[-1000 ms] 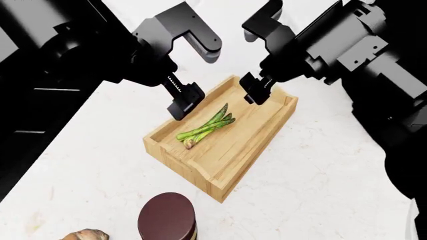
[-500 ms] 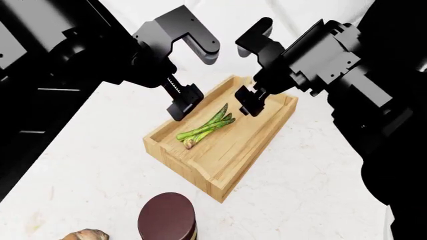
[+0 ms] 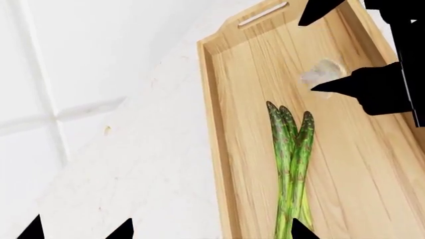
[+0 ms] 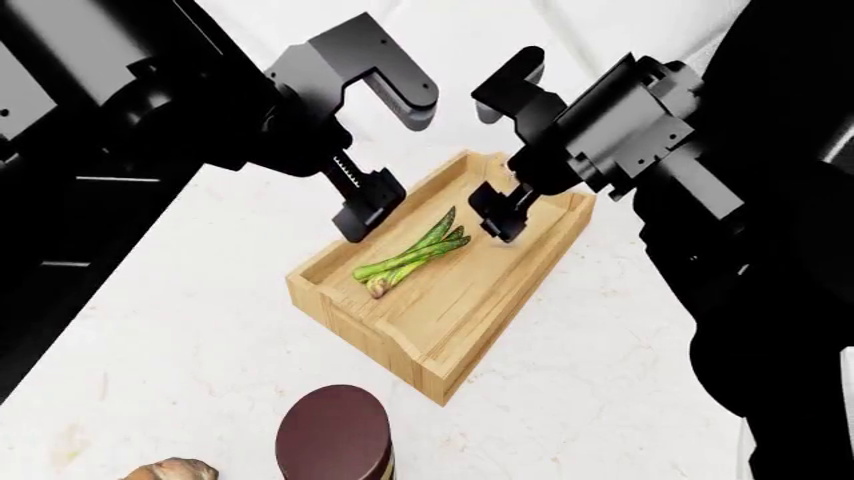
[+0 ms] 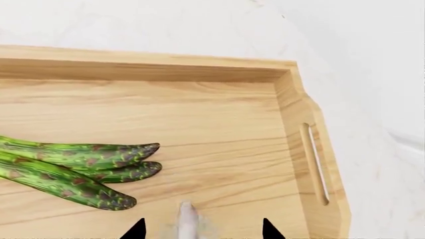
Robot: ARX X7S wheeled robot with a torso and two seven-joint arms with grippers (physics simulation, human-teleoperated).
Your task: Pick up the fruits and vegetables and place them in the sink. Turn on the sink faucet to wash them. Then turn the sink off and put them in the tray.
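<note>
The light wooden tray (image 4: 461, 330) sits on the white counter. A bunch of green asparagus stalks (image 4: 411, 255) lies flat inside it, also seen as asparagus (image 3: 292, 149) and asparagus (image 5: 73, 172). A small whitish garlic piece (image 5: 188, 219) shows blurred on the tray floor between my right gripper's (image 5: 200, 231) wide-apart fingertips, touching neither. The same garlic (image 3: 322, 74) appears beside the right gripper's fingers (image 3: 371, 89). My right gripper (image 4: 505, 215) hangs open over the tray's far end. My left gripper (image 4: 360, 215) is open above the tray's left rim, its tips straddling the rim and stalk ends (image 3: 212, 234). Sink and faucet are out of view.
A brown-lidded jar (image 4: 334, 435) stands near the front edge, with a golden croissant (image 4: 167, 470) beside it. The tray has a slot handle (image 5: 315, 162) at its end. White counter (image 4: 174, 330) lies left of the tray, and a dark area (image 4: 40, 250) borders it at far left.
My right gripper has come down and slightly toward the asparagus tips over the tray's far end. The left gripper, the tray and the asparagus have stayed put.
</note>
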